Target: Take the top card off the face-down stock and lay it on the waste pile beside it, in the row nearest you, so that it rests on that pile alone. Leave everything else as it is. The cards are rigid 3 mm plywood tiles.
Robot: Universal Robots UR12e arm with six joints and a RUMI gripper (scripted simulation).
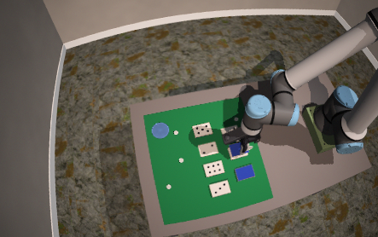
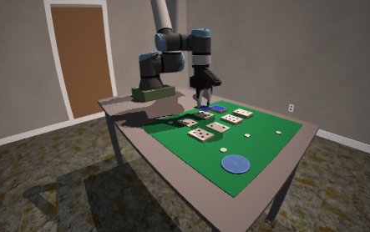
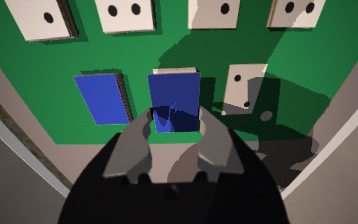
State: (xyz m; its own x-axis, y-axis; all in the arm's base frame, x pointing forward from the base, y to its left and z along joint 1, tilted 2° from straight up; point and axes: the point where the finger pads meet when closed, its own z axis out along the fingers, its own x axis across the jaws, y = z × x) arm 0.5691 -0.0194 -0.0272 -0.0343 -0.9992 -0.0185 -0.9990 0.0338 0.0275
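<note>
Blue card [image 3: 174, 102] pinched at near edge in gripper [image 3: 176, 131], jaws approx. half open. Sits over waste pile [image 3: 175, 71]; stock [image 3: 102, 98] just beside.
</note>
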